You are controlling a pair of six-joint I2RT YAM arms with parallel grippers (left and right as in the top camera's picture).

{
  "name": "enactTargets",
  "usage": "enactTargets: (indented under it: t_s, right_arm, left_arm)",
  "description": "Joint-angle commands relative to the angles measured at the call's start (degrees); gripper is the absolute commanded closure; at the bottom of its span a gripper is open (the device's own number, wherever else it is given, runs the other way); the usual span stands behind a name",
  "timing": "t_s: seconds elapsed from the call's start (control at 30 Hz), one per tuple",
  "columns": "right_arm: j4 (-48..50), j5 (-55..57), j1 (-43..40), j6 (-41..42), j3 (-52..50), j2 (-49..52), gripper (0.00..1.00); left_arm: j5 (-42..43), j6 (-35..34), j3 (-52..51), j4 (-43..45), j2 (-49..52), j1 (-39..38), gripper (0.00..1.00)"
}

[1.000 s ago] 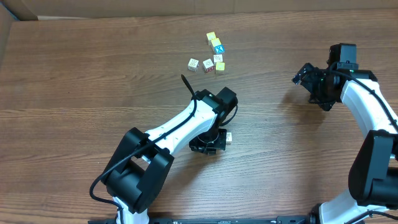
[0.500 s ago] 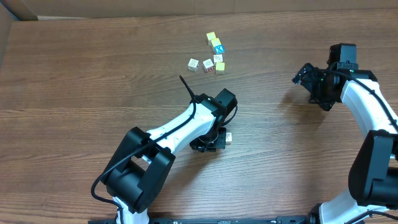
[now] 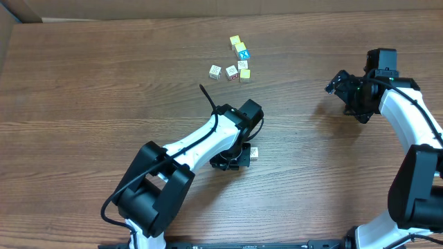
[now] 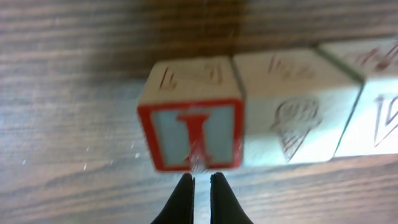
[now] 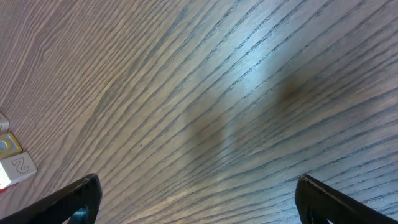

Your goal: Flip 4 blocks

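In the left wrist view, three cream blocks stand in a row on the table. A block with a red-framed letter I point(image 4: 193, 118) is nearest, one with an ice-cream print point(image 4: 289, 106) is beside it, and a third point(image 4: 373, 93) is cut off at the right. My left gripper point(image 4: 200, 182) is shut and empty, its tips just short of the red-framed face. From overhead, that gripper point(image 3: 228, 160) is low under its arm, and only one block point(image 3: 254, 153) of the row shows. My right gripper point(image 3: 336, 84) hangs open over bare wood at the right, its fingers point(image 5: 81, 199) spread wide.
A cluster of small cubes lies at the back centre: a blue-faced cube point(image 3: 241, 51), two yellow-topped cubes point(image 3: 235, 41) point(image 3: 245, 73) and cream ones point(image 3: 215, 71) point(image 3: 232, 71). Three cubes point(image 5: 12, 167) peek in at the left edge of the right wrist view. Cardboard walls border the table.
The left gripper has shifted slightly towards the back. The right arm has not moved.
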Motion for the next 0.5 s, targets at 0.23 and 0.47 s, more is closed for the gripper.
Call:
enactTargets:
  t_s: [0.23,0.47]
  right_arm:
    - [0.2,-0.3,0.1,-0.2,1.0,0.1,0.00]
    - [0.2,-0.3,0.1,-0.2,1.0,0.1,0.00]
  left_arm:
    - [-4.0,1.1,2.5,-0.8,-11.1,6.3,0.96]
    - [-0.6,7.0,6.5,3.8,-11.0,15.3,0.96]
